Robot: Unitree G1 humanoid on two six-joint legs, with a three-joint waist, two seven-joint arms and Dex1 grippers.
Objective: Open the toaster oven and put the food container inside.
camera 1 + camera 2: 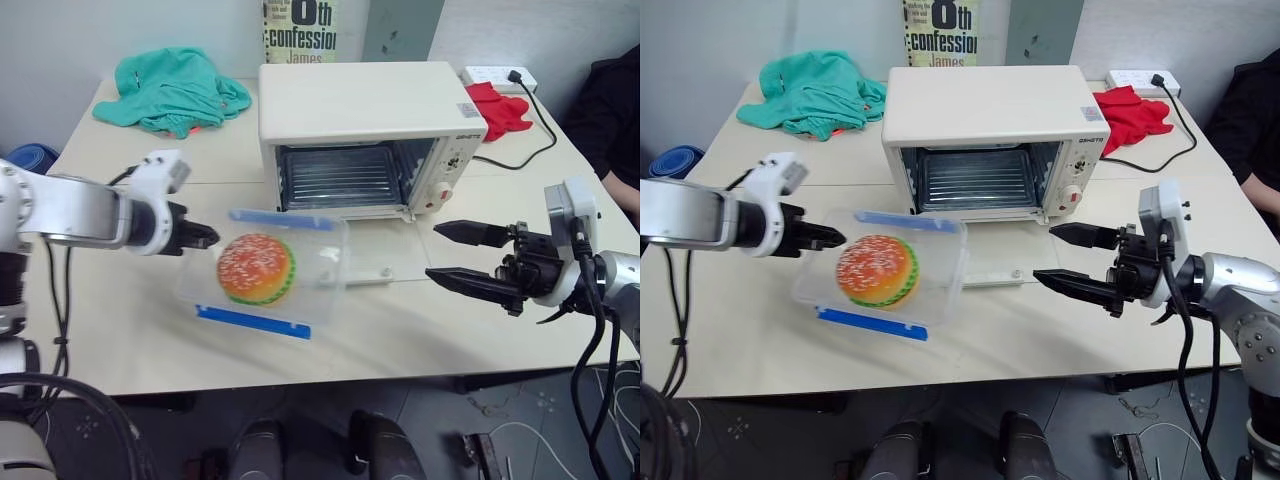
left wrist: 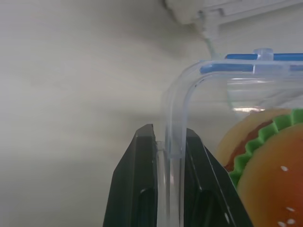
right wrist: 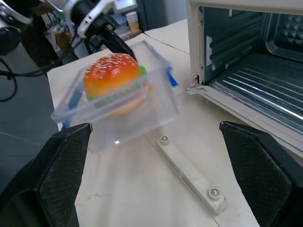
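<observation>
The cream-white toaster oven stands at the back of the table, its glass door dropped flat in front and the wire rack showing. The door's white bar handle lies near the table's middle. The food container, clear with blue clips and a toy hamburger inside, hangs tilted just above the table, left of the door. My left gripper is shut on the container's left rim, and the left wrist view shows both fingers pinching the clear wall. My right gripper stands open to the right of the door, holding nothing.
A teal cloth lies at the back left. At the back right are a red cloth and a power strip with a black cable. A book stands behind the oven. A person's dark sleeve shows at the right edge.
</observation>
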